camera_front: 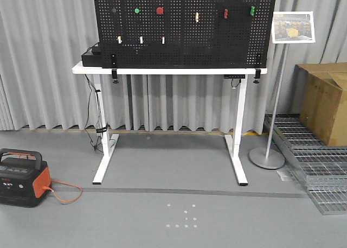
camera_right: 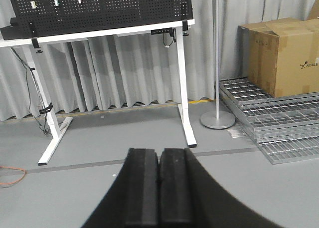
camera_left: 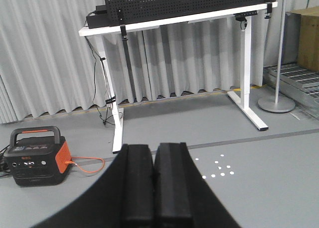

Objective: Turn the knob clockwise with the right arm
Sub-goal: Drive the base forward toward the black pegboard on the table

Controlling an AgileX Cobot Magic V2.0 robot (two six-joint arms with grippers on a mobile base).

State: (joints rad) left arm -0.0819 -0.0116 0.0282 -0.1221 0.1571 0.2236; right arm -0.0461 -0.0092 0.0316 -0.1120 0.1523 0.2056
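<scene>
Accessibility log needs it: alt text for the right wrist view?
Right gripper, jaws shut, faces a white table carrying a black pegboard, across grey floor. A sign stand, metal grates and a cardboard box are at the picture's right.

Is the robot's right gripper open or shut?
Shut. In the right wrist view, the right gripper has its two black fingers pressed together, with no gap between them.

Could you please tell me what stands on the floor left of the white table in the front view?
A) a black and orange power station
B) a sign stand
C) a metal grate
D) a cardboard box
A: the power station sits on the floor left of the table.
</scene>
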